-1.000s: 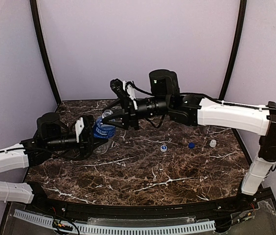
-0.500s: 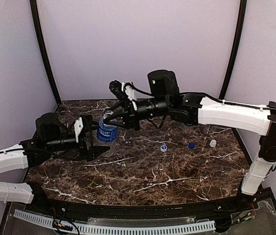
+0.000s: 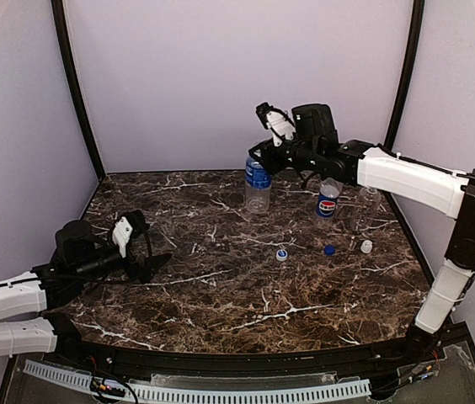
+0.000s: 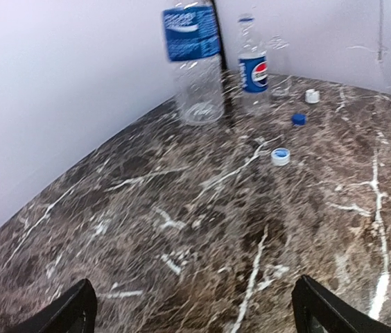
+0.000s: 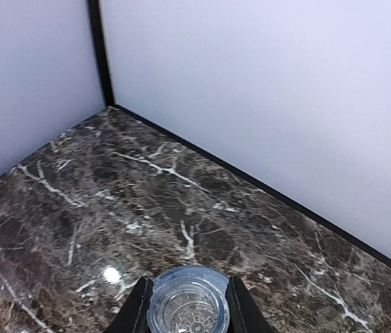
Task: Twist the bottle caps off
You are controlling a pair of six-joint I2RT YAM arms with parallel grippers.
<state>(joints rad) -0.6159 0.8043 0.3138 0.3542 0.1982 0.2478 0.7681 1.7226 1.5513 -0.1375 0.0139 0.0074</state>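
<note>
Half a second before, the water-label bottle (image 3: 257, 187) had been between both tools at about 9 o'clock of the marble surface (image 3: 246, 295). It was now being carried upright in the air at 12 o'clock near the back wall. The right tool (image 3: 260, 156) was at its neck, fingers (image 5: 138, 309) pressed against either side of the open, capless mouth. The left arm had drawn back toward 8 o'clock; the left tool (image 4: 192, 312) was spread wide apart and held nothing.

There were three bottles: the water-label one, the Pepsi bottle (image 3: 328, 202) at 1 o'clock, and the unlabelled bottle (image 3: 364, 206) just beyond it at 2 o'clock. Three caps lay loose in a row toward 3 o'clock: the pale blue-white cap (image 3: 281, 254), the dark blue cap (image 3: 328, 249) and the white cap (image 3: 366, 246), each apart from the others and off its bottle.

Only the right wrist view looked straight down into the bottle's mouth. Only the left wrist view showed its own fingertips set far apart, with the caps and bottles well beyond them.
</note>
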